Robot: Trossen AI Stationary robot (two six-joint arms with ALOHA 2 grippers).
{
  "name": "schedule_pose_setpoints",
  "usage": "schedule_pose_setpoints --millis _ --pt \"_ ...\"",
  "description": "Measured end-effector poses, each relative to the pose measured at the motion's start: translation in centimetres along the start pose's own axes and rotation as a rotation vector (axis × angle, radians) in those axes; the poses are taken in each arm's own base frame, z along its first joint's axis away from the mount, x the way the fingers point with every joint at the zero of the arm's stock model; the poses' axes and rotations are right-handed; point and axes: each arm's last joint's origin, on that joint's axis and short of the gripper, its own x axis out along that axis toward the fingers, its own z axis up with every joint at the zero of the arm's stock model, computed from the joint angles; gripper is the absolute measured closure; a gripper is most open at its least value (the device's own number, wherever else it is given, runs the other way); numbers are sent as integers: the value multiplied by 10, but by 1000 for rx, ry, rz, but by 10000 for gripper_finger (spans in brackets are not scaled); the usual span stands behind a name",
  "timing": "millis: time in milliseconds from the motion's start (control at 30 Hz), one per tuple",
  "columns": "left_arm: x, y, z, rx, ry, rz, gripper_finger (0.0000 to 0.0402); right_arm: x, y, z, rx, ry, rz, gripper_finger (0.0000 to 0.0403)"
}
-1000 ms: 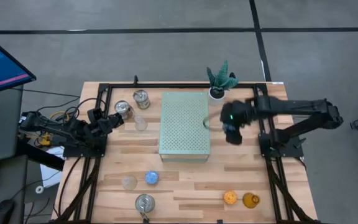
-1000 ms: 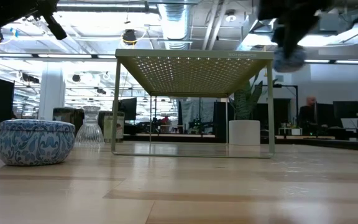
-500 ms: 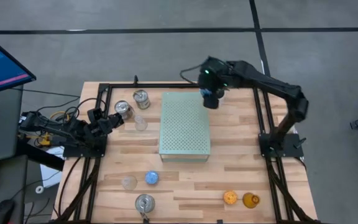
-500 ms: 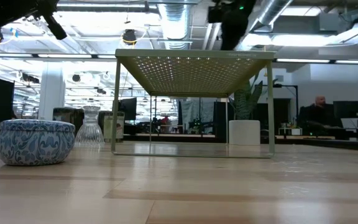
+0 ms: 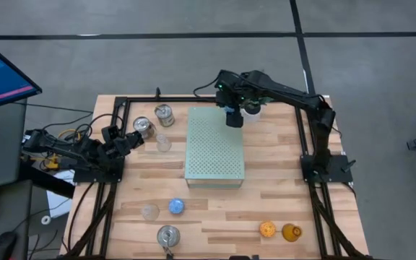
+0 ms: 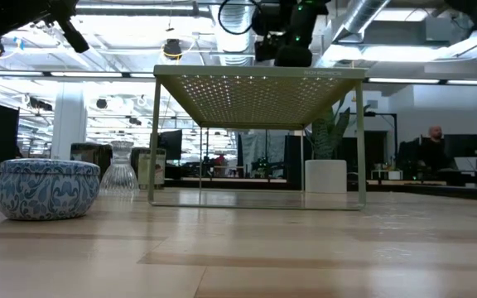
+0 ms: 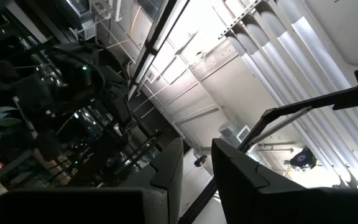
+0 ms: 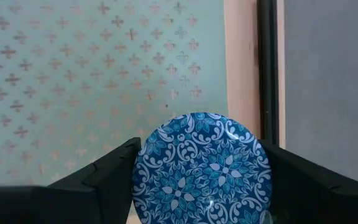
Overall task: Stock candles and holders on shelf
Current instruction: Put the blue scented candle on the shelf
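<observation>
Your right tool pinches a round blue-patterned tin between its two fingers and hangs over the upper right corner of the shelf in the high view. The shelf surface lies straight below the tin, its long axis running top to bottom in that view. The right wrist view shows the tin; the high view hides it. The left tool waits at the counter's left; whether it is spread, I cannot tell.

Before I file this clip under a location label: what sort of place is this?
Probably a robotics lab in an open industrial office: exposed ceiling ducts and strip lights, monitors at desks behind, and a wooden table carrying two framed robot arms on a bare concrete floor.
</observation>
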Motion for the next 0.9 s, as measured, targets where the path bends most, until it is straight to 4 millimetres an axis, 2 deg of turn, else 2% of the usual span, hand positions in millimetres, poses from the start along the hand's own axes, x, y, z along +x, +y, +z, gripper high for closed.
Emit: schedule_pose_setpoints --millis 900 --pt "0 0 0 1 0 0 317 2 -5 -1 21 -14 16 121"
